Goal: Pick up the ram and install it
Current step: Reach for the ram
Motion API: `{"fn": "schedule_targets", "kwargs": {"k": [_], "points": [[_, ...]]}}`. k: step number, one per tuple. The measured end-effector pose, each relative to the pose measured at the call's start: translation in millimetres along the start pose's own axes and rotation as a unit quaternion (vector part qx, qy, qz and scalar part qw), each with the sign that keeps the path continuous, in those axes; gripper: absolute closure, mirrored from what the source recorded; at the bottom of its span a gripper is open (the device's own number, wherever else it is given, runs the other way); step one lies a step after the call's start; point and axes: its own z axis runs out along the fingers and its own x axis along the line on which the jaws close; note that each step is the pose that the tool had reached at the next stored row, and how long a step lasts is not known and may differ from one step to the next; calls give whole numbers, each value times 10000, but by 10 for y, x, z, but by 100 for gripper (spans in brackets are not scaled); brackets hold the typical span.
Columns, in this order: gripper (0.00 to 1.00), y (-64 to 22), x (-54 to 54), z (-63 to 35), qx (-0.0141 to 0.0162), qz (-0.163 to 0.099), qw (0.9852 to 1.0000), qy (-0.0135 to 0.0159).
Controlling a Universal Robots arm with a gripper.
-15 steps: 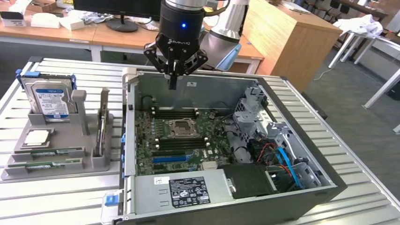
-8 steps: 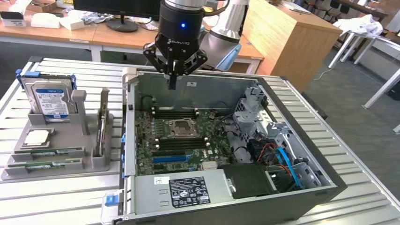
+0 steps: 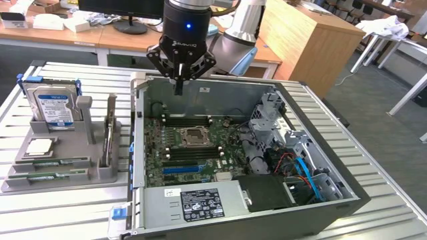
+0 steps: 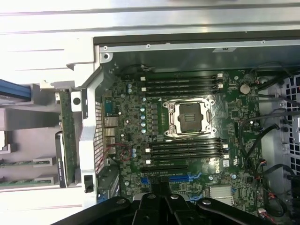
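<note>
- Finding the ram (image 3: 108, 131) (image 4: 67, 136) as two green strips standing on their long edges in slots at the front of the grey holder (image 3: 100, 172), on the exterior view's left.
- Reading each as a long, thin green board with its narrow side up; seeing labels along them in the exterior view, but not making out any wording from these angles.
- Noting another upright card in the same holder, nearer to the case than the green strips; judging the strips to be the pieces meant, without being sure.
- Judging the task as barely begun: nothing lifted, nothing seated.
- Seeing the black memory slots (image 3: 192, 120) inside the case, on both sides of the bare processor socket (image 3: 193, 135), all looking vacant.
- Counting both steps as undone: the pick-up and the seating in a slot.
- Seeing the hand (image 3: 179, 89) hanging high over the inside of the case, above the motherboard, fingers pressed together and gripping nothing, well apart from the ram.
- Passing over, in the holder farther from the case, a hard drive (image 3: 53, 107) standing upright and a square silver processor (image 3: 39, 146) lying flat.
- Resting all of it on the slatted metal counter (image 3: 67, 215).
</note>
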Motion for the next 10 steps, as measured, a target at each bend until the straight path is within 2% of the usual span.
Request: {"fn": "schedule_targets", "kwargs": {"k": [10], "points": [[90,-16,218,-5,0,0,10000,0]]}}
